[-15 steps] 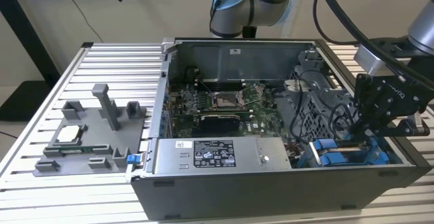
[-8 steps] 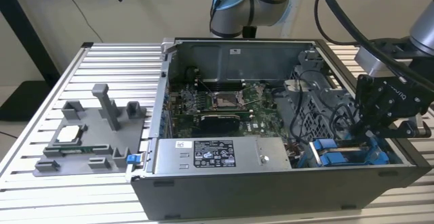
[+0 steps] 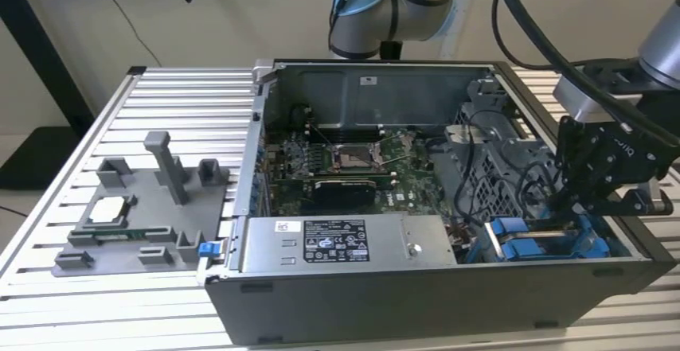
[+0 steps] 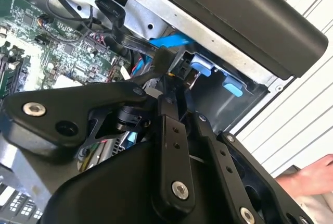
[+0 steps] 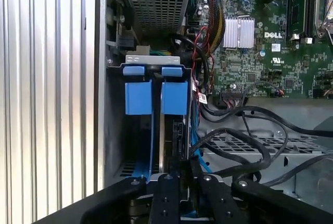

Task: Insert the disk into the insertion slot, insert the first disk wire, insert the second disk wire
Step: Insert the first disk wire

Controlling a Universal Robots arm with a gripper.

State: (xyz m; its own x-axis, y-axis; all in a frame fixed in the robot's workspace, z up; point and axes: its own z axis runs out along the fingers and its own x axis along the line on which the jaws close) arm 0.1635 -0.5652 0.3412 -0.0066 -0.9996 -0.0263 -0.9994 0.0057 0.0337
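**Near row, from the exterior view's left to right**
- Counter (image 3: 64,303): qty 1, slatted metal.
- PC case (image 3: 425,303): qty 1, laid open side up on the counter.
- Power supply (image 3: 340,243): qty 1, labelled, set along the case's near wall.
- Insertion slot (image 5: 113,130): qty 1, grey perforated bay in the case's near right corner.
- Blue-fronted carriers: qty 2, stood on edge side by side in the slot, fronts level.
  - The disk (image 5: 174,99) is judged to be the one in line w/ the jaws. It is seated in the bay, so the insertion step looks done.
  - Second carrier (image 5: 138,98): just beside the disk.

**Key relation**
- The disk's long axis is laid along the case's near wall, blue front toward the exterior view's left, connector end toward its right.
- Gripper (image 5: 179,164): qty 1, hung at that right end, aimed almost straight down. Contact w/ the disk can't be made out.
- Jaws: drawn together, apparently pinched on the end of a flat black disk wire (image 4: 132,40), qty 1 as judged.
- Loose black cables (image 5: 263,153): several, looped beside the bay, exact count not made.

**Mid**
- Grey fixture block (image 3: 138,224): qty 1, on the counter, close beside the case at the exterior view's left.
- Motherboard (image 3: 330,156): qty 1, on the case floor.

**Far**
- Arm (image 3: 399,5): qty 1, seen above the case's far wall.
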